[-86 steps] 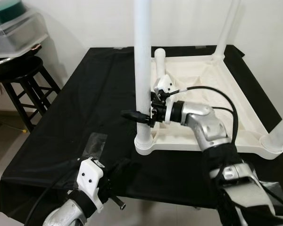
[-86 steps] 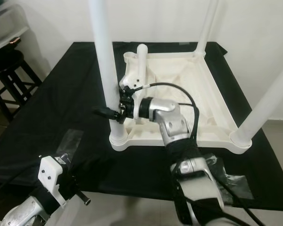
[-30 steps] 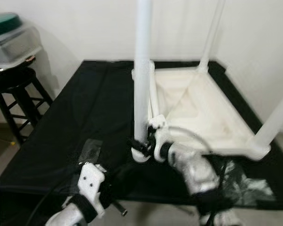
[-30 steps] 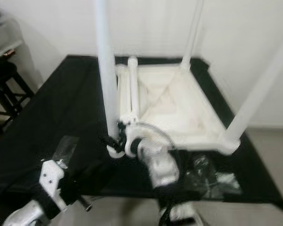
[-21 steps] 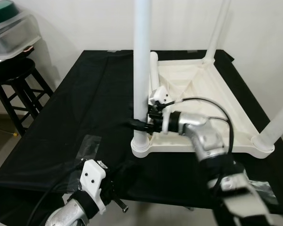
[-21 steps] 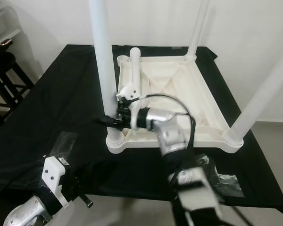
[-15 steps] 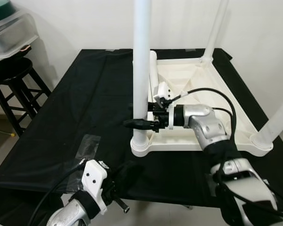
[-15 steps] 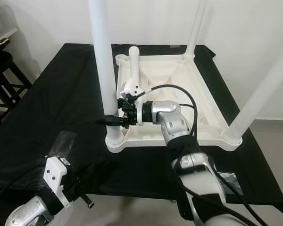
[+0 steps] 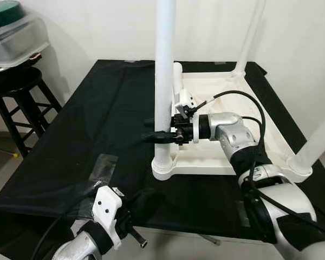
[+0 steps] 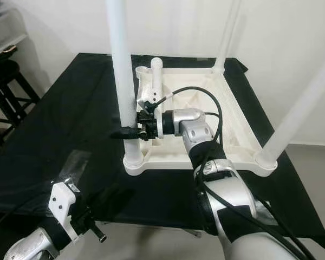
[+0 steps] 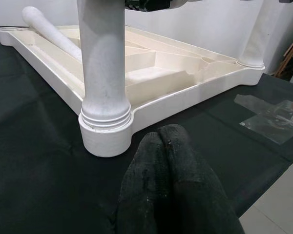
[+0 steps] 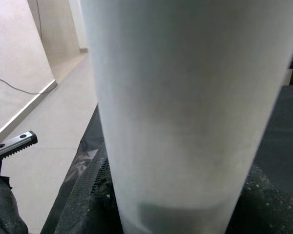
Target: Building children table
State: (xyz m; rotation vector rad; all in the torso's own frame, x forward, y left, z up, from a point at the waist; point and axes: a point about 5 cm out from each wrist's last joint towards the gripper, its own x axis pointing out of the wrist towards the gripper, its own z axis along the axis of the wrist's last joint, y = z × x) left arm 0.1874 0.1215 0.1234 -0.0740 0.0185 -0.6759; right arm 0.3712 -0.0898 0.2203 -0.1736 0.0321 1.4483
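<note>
Head views, near to far. At 7 o'clock, at the near edge of the desk, which is draped in black cloth, the left gripper hangs low; in its wrist view the two black fingers lie pressed together with nothing between them, their tips pointing at the nearest corner socket of the children's table. A patch of clear tape lies on the cloth just beyond this gripper.

The children's table top, cream-white plastic, lies upside down on the cloth from centre towards 2 o'clock. The near-left leg stands upright in the corner socket at about 8 o'clock of the top. The right gripper, reaching in from 3 o'clock on its silver arm, has its jaws closed around this leg a short way above the socket; in the right wrist view the white shaft stands directly between the black fingers, touching them.

A loose leg lies inside the upturned top along its left edge, beyond the gripped leg. The near-right leg stands at 4 o'clock and the far-right leg at 1 o'clock.

At 10 o'clock, off the desk, a black stool carries a clear lidded container.
</note>
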